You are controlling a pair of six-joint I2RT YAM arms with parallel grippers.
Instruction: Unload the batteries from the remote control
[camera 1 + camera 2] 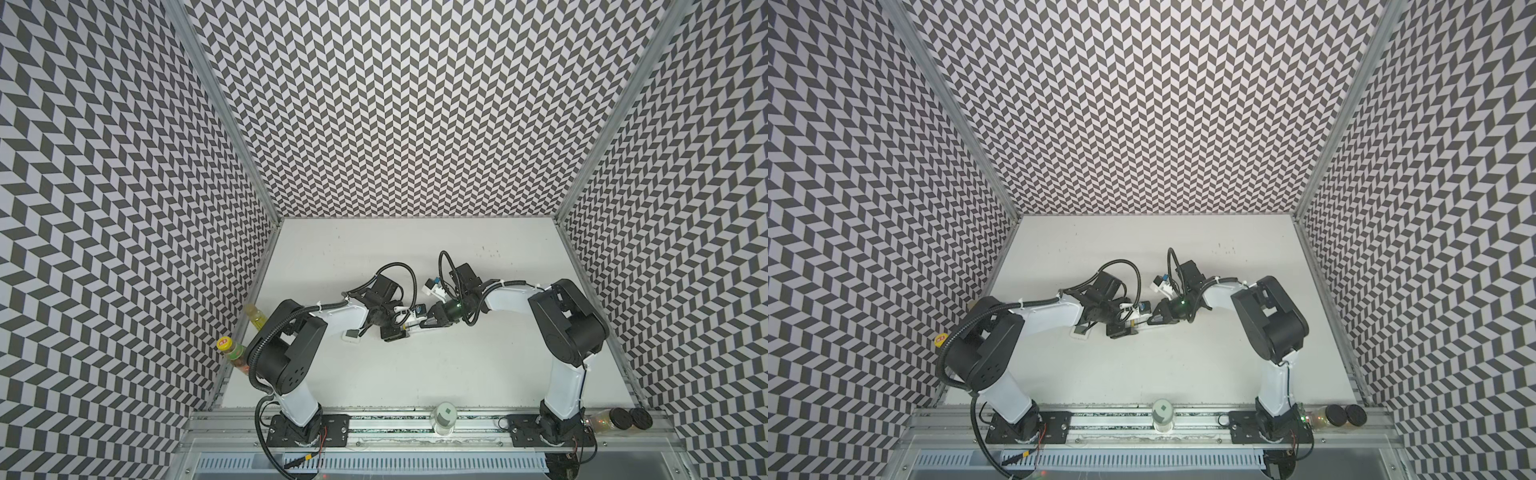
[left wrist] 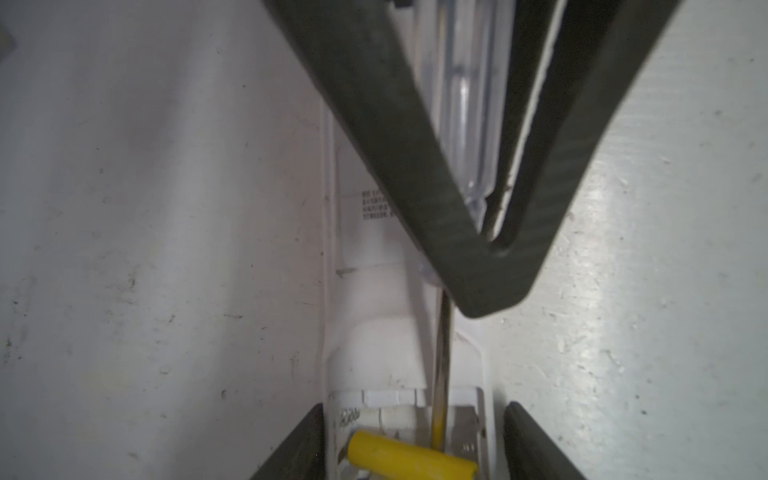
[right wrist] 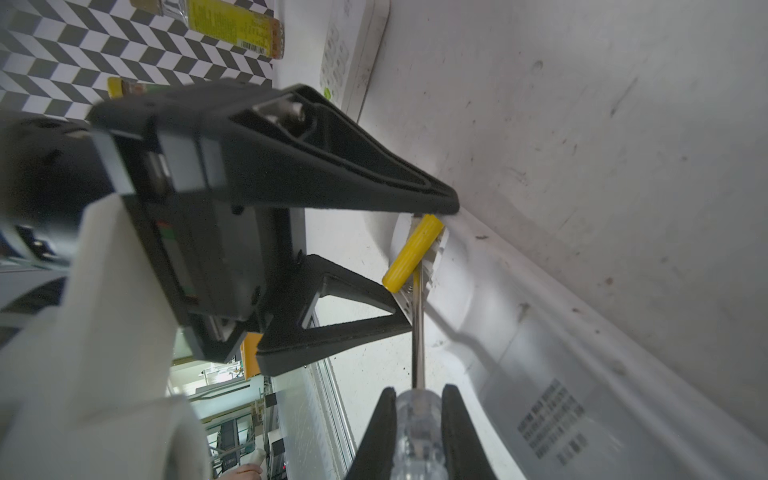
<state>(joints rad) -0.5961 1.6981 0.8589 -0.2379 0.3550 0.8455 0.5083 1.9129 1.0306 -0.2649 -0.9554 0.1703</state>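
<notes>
Reaching low — right pincer (image 3: 419,392) clamping screwdriver (image 3: 419,345), battery (image 3: 411,252) tilted

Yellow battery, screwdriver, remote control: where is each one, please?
yellow battery (image 3: 411,253): right wrist view, middle of its yellow body.
screwdriver (image 3: 419,432): right wrist view, its clear handle.
remote control (image 3: 540,370): right wrist view, white back near the printed label.

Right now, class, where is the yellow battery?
In the right wrist view the yellow battery lies askew in the open compartment of the white remote, between the open jaws of the left gripper, against the screwdriver held by the right gripper.
</notes>
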